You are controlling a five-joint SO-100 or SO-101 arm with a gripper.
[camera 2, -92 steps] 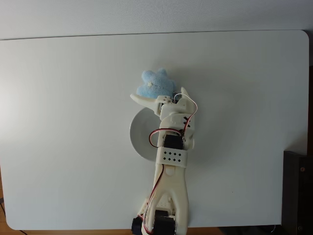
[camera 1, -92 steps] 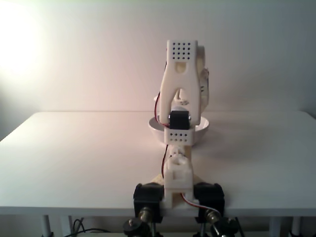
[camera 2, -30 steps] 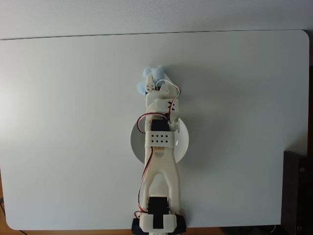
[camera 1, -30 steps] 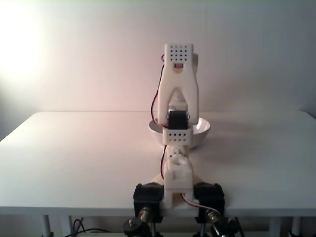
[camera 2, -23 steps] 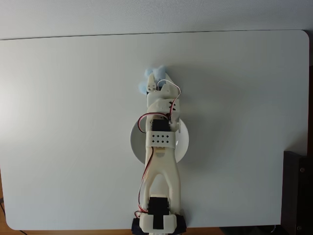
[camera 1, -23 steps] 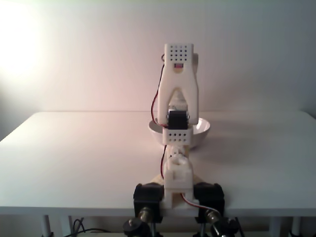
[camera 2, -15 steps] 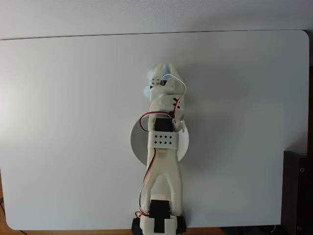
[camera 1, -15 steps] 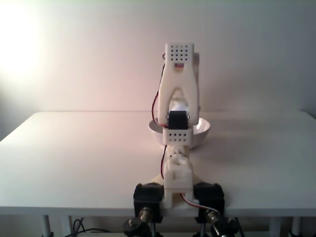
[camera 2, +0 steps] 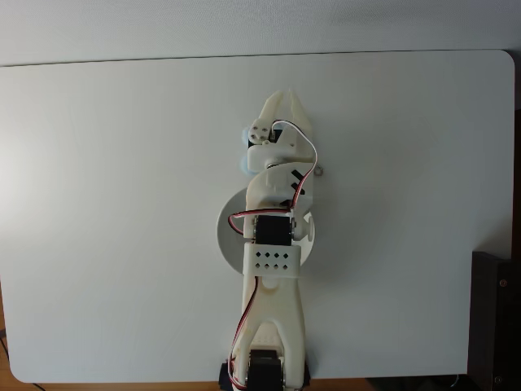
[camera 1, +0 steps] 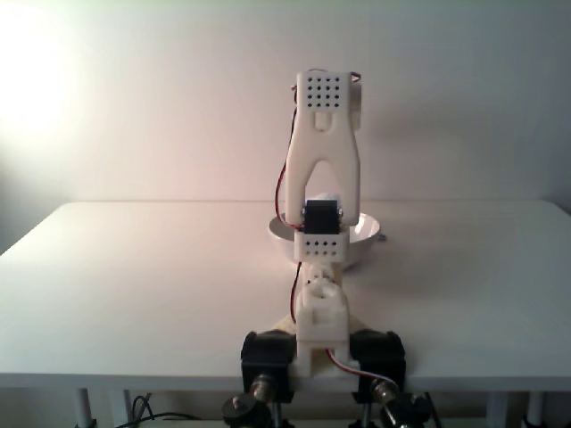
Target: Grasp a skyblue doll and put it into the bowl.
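Above the counter (camera 2: 122, 204), in the top-down fixed view, your gripper (camera 2: 285, 104) reaches past the far rim of the bowl (camera 2: 228, 236), and its two fingers (camera 2: 269, 107) stand close together with only a narrow slit between the tips. They are closed on nothing.

Of the doll (camera 2: 245, 164) you can see only small pale blue patches at the left side of the wrist, just beyond the bowl's far rim. The doll lies on the counter under the gripper.

In the front fixed view the arm (camera 1: 323, 160) stands directly before the bowl (camera 1: 368, 234), so the doll is hidden there.

My judgement is that the gripper is empty. If the fingers hold only a little of the soft fabric, the doll may slip when you pull the arm back.
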